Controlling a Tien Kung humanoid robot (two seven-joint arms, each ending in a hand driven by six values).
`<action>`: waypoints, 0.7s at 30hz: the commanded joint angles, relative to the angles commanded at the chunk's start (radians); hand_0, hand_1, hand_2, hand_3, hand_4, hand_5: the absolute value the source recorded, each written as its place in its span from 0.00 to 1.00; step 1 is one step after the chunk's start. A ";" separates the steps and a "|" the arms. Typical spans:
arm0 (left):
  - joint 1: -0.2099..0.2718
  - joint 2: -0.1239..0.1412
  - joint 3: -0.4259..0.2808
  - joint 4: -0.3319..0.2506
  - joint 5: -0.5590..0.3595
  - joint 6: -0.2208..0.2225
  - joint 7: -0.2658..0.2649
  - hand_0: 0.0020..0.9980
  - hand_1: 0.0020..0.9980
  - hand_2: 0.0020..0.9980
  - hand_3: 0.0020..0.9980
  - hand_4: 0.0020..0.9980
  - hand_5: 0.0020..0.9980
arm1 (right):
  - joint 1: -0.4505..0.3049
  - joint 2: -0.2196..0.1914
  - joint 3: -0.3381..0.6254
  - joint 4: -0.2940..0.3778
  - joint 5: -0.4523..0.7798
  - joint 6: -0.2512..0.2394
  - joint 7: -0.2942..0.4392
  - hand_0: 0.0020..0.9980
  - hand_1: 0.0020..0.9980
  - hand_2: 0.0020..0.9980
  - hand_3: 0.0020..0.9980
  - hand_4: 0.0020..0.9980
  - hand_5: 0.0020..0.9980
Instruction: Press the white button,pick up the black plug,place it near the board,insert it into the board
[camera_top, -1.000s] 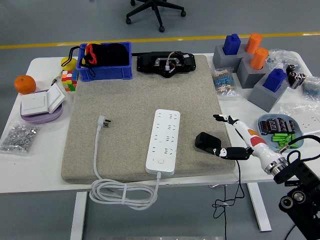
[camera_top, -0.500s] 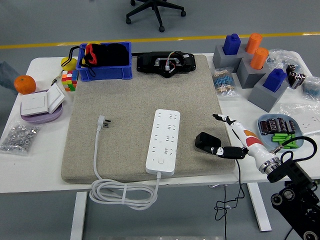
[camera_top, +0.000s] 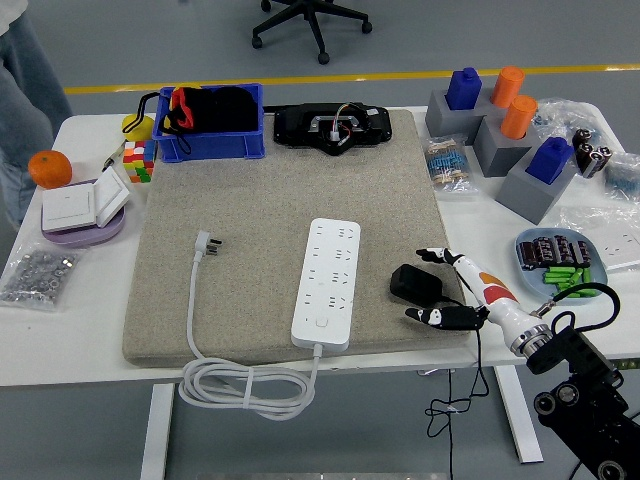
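While the white power strip (camera_top: 328, 283) lies lengthwise on the grey felt mat (camera_top: 250, 210), its white button (camera_top: 320, 322) at the near end, the black plug (camera_top: 415, 284) rests on the mat just to the strip's right, near the mat's right edge. Right hand (camera_top: 450, 287): reaches in from the lower right corner, fingers spread wide and holding nothing, one fingertip above the plug's far side and another at its near side, so that the plug sits between them; contact cannot be confirmed. Left hand: not in view. Step in hand, judged from this arrangement: the approach to picking up the black plug. Next move calls for closing the fingers squarely on the plug body, lifting it clear of the mat, and carrying it leftward toward the strip's sockets. The plug's dark cable (camera_top: 476, 372) hangs over the table edge and may drag. At far left, a person's leg (camera_top: 18, 90) stands beside the table.
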 joint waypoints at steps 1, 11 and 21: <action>-0.001 0.000 0.002 0.000 -0.002 0.000 -0.001 0.71 0.70 0.67 0.72 0.72 0.30 | 0.000 0.000 -0.003 -0.001 0.003 -0.003 0.005 0.80 0.69 0.67 0.73 0.91 0.19; -0.006 0.001 0.009 0.000 -0.003 -0.001 0.001 0.71 0.70 0.67 0.72 0.72 0.30 | 0.006 -0.001 -0.011 -0.007 0.013 -0.013 0.016 0.78 0.68 0.66 0.71 0.89 0.18; 0.000 0.000 0.006 0.000 0.000 -0.001 0.001 0.71 0.70 0.67 0.72 0.72 0.30 | -0.010 -0.008 -0.014 0.012 0.029 0.036 0.008 0.96 0.94 0.91 0.95 1.00 0.30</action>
